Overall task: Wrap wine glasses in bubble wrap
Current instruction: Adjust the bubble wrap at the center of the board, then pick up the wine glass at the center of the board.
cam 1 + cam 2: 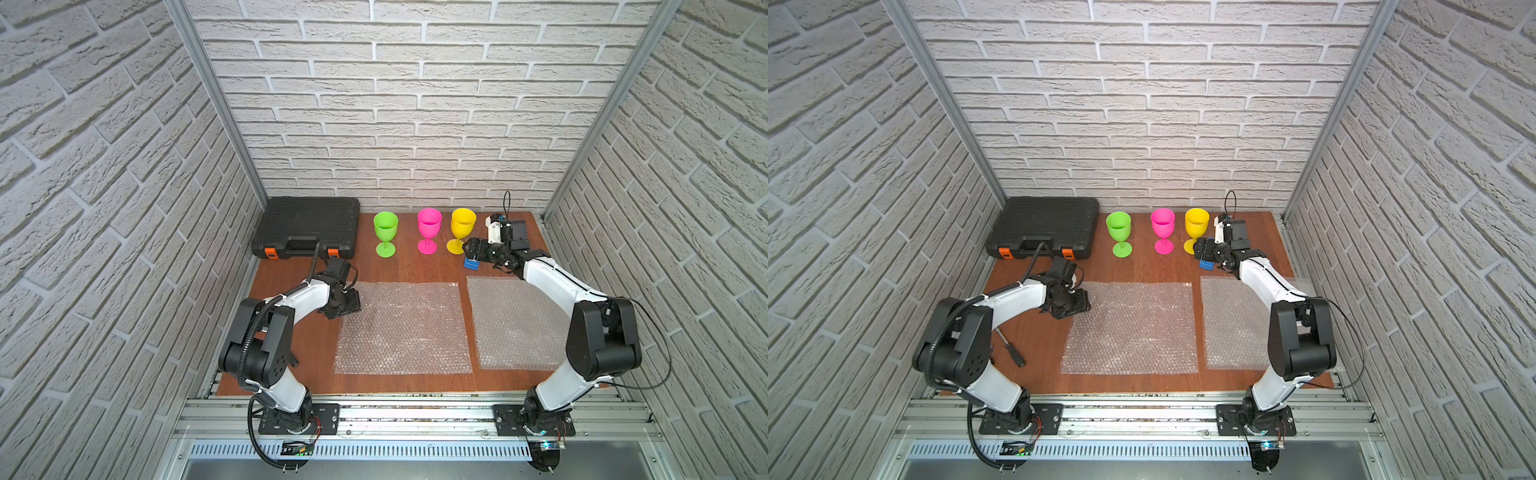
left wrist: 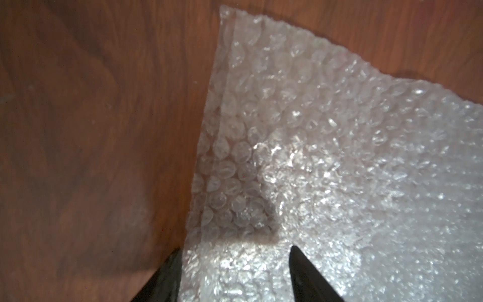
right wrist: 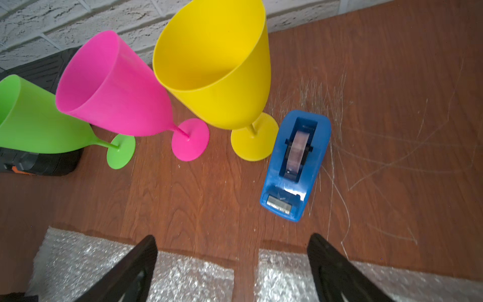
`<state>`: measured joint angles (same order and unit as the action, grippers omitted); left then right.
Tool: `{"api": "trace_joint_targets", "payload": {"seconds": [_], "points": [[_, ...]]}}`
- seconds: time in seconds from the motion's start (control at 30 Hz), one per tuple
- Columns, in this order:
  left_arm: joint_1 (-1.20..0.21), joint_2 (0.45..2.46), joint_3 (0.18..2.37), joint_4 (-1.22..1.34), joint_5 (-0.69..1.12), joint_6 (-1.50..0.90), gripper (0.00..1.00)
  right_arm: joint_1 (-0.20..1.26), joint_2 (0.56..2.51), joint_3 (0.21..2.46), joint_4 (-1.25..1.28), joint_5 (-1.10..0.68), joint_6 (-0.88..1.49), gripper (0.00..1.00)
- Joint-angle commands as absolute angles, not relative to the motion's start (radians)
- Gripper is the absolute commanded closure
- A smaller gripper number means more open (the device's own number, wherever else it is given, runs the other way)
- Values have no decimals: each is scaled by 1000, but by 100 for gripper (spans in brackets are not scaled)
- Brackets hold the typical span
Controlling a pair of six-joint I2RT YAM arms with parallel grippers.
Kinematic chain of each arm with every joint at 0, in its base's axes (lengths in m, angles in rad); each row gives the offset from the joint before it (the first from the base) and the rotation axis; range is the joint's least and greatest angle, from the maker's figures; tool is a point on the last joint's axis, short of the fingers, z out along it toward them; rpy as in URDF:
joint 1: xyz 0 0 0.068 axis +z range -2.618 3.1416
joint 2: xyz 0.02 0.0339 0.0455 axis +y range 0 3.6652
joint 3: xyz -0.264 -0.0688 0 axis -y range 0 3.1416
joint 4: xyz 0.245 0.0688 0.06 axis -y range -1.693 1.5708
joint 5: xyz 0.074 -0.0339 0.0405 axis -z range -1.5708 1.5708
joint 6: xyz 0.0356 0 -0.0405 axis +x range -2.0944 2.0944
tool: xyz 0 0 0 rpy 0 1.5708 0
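Your left tool point(image 2: 235, 274) has its jaws apart and clamps nothing. It straddles the left edge of the centre sheet point(image 1: 403, 328), close to that sheet's far corner: one finger point(image 2: 167, 277) sits at the border by the bare surface point(image 2: 78, 130), the other over the bubbles. Whether either finger touches the film, you cannot tell.

Your right tool point(image 3: 232, 251) is spread wide and empty. It hangs over bare wood between the sheets and the row of goblets. Just beyond it is the blue dispenser point(image 3: 295, 167), right beside the foot of the yellow goblet point(image 3: 217, 65).

The pink goblet point(image 3: 115, 86) and the green goblet point(image 3: 34, 123) stand next in line. All three are upright along the back wall and unwrapped. The black case point(image 1: 309, 226) lies past the green one, in the far left corner. The right sheet point(image 1: 515, 324) lies flat under your right arm, with a narrow strip of wood between it and the centre sheet.
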<state>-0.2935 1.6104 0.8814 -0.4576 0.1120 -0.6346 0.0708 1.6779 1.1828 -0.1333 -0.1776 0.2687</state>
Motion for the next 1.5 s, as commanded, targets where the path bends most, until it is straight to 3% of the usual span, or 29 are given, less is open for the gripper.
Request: {"api": "trace_joint_targets", "payload": {"seconds": [0.0,0.3,0.7,1.13,1.3,1.47], "points": [[-292,1589,863,-488,115,-622,36,63,1698,1155,100,-202,143,9],[-261,1500,868,-524,84,-615,32,54,1830,1173,379,-295,3,6],[-243,1458,875,-554,65,-617,27,22,2074,1169,882,-329,88,0],[-239,1457,881,-569,54,-618,26,15,2234,1261,1062,-392,120,0],[-236,1460,881,-574,48,-618,26,14,2255,1279,1066,-401,125,5],[-237,1461,881,-573,43,-617,26,15,2255,1271,1078,-412,126,19]]}}
